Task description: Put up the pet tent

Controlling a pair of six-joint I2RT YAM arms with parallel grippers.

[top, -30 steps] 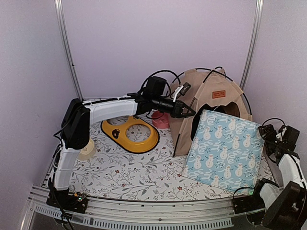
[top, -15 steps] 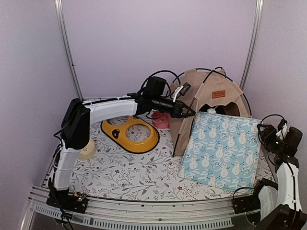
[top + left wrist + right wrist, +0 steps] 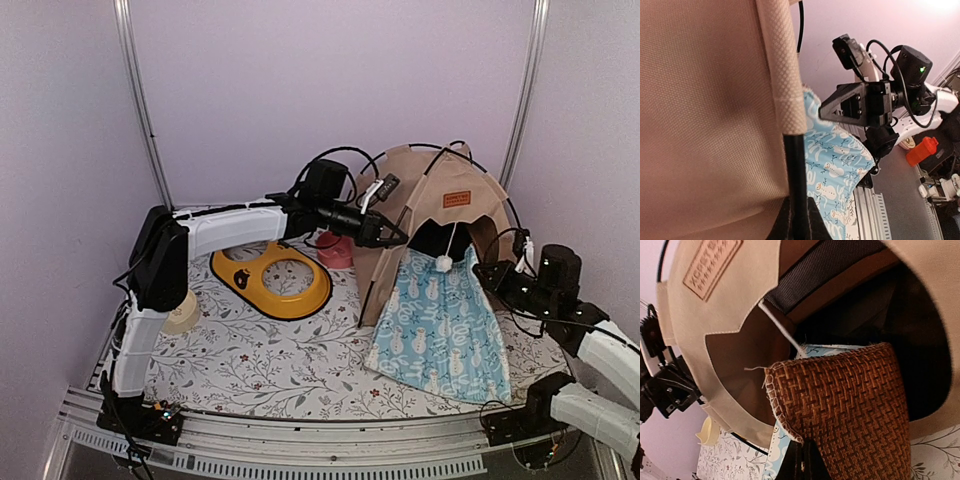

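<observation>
The tan pet tent (image 3: 430, 195) stands at the back right, with its brown label (image 3: 456, 198) above the dark doorway and a white pom-pom (image 3: 441, 262) hanging in it. My left gripper (image 3: 393, 237) is shut on the tent's black pole (image 3: 796, 170) at the left front edge. A blue snowman cushion (image 3: 436, 325) droops from the doorway down to the table. My right gripper (image 3: 487, 272) is shut on the cushion's upper right corner. In the right wrist view that corner shows its brown woven underside (image 3: 850, 410) just above the closed fingers (image 3: 802, 460).
A yellow double-bowl feeder (image 3: 272, 278) lies left of the tent, with a pink bowl (image 3: 335, 250) behind it. A cream object (image 3: 183, 311) sits by the left arm's base. The flowered mat (image 3: 270, 365) covers the table. Purple walls stand close behind and to the sides.
My right arm swung left to the tent doorway and its gripper closed on the cushion's corner. The cushion went from a flat leaning slab to a drooping fold. The left arm stayed put.
</observation>
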